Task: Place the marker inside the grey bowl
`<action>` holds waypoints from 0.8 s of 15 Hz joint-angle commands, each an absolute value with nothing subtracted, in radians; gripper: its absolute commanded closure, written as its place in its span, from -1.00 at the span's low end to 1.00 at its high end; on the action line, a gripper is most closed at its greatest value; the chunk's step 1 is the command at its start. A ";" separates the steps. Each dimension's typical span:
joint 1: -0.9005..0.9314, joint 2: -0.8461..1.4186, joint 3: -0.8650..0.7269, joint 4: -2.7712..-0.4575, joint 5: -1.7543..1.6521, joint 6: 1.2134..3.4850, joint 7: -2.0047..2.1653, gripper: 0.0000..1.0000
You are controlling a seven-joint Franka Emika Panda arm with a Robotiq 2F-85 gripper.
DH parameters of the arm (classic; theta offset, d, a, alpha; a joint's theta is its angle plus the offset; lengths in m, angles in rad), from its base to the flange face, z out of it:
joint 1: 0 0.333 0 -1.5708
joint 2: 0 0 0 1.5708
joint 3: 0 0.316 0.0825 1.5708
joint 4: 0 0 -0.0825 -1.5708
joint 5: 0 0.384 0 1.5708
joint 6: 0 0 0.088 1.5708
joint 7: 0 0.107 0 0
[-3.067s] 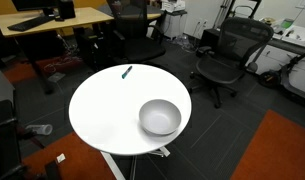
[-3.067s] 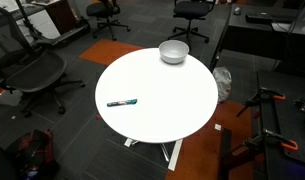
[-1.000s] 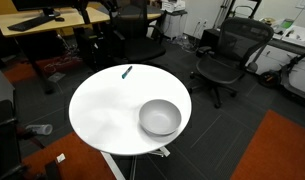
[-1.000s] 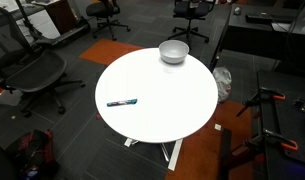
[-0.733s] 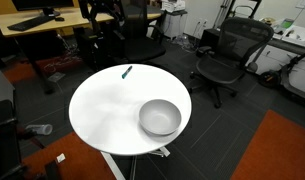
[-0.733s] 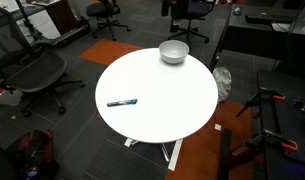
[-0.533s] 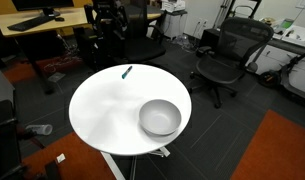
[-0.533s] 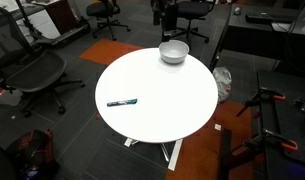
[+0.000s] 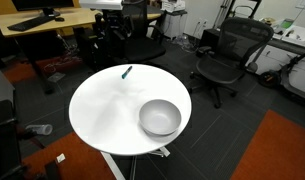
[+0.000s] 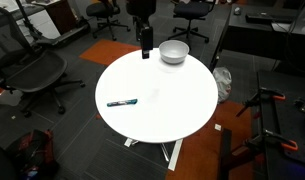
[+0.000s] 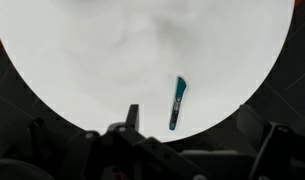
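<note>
The marker [image 9: 126, 71], a short dark teal stick, lies flat near the edge of the round white table [image 9: 102, 115]. It also shows in the other exterior view [image 10: 121, 102] and in the wrist view [image 11: 178, 103]. The grey bowl [image 9: 160, 117] stands empty near the opposite side of the table [image 10: 173, 52]. My gripper [image 10: 145, 45] hangs high over the table's rim, near the marker and far from the bowl. In the wrist view its fingers [image 11: 197, 135] are spread apart with nothing between them.
Black office chairs [image 9: 228, 55] [image 10: 32, 75] stand around the table on dark carpet. Wooden desks [image 9: 52, 20] stand behind. An orange floor patch [image 9: 282, 150] lies to one side. The table [image 10: 177, 100] carries only the marker and the bowl.
My arm has come into view from above and moved down over the table's edge near the marker. The marker and the bowl have not moved.
</note>
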State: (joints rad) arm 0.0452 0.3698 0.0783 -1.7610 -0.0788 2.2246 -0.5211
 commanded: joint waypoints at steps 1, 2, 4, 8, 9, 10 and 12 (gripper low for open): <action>0.051 0.447 0.098 -1.693 -0.090 2.304 -0.471 -1.00; 0.050 0.464 0.106 -1.680 -0.081 2.314 -0.468 -1.00; 0.055 0.496 0.114 -1.666 -0.084 2.345 -0.457 -1.00; 0.063 0.563 0.128 -1.642 -0.088 2.395 -0.451 -1.00; 0.064 0.577 0.131 -1.639 -0.087 2.412 -0.451 -1.00; 0.065 0.592 0.132 -1.639 -0.087 2.442 -0.448 -1.00; 0.067 0.625 0.129 -1.631 -0.093 2.479 -0.442 -1.00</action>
State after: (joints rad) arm 0.0647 0.5746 0.1252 -1.6665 -0.0788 2.4337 -0.4801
